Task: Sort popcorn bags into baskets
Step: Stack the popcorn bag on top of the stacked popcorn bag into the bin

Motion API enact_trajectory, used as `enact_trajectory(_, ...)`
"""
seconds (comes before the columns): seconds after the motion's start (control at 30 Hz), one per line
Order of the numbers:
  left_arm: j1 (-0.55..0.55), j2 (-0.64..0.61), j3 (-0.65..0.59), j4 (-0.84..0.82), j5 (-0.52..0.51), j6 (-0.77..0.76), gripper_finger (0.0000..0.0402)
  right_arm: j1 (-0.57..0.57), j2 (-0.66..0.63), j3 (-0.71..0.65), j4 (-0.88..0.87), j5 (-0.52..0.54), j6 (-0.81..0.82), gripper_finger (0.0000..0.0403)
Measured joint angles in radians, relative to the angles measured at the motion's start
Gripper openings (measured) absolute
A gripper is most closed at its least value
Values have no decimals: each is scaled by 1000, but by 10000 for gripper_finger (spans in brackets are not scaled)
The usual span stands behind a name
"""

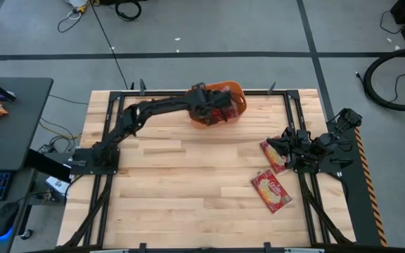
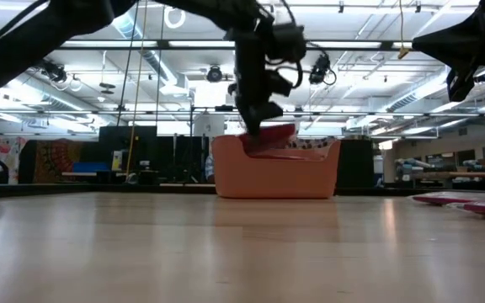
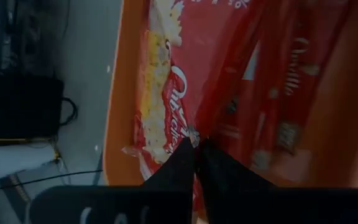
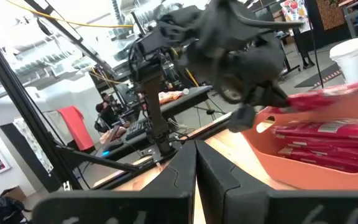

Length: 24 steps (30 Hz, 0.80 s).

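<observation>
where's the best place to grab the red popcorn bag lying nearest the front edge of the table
Probably one of its short ends, coming straight down from above. The flat rectangular red popcorn bag lies flat and slanted on the wooden table, clear of the second red bag beside it, so an edge pinch seems easiest. The right tool waits nearest.

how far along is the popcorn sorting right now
Done: several popcorn bags lie stacked in the orange basket. In hand: the left pincer holds one bag over the basket. Left: two bags on the table by the parked right pincer.
</observation>
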Motion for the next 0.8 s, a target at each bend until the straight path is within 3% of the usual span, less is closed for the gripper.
enact_trajectory(0.13, 35, 1, -41, 40, 17, 31, 31, 0, 0, 0, 0, 0, 0, 16)
enact_trajectory(0.33, 5, 0, -12, 92, 53, 67, 120, 0, 0, 0, 0, 0, 0, 16)
enact_trajectory(0.5, -85, 0, -11, 202, 223, 227, 170, 0, 0, 0, -1, 0, 0, 16)
enact_trajectory(0.63, -155, -1, -59, 374, 441, 265, 174, 0, 0, 0, -1, 0, 0, 16)
enact_trajectory(0.8, -231, 0, -168, 622, 556, 242, 168, 0, 0, 0, -1, 0, 0, 16)
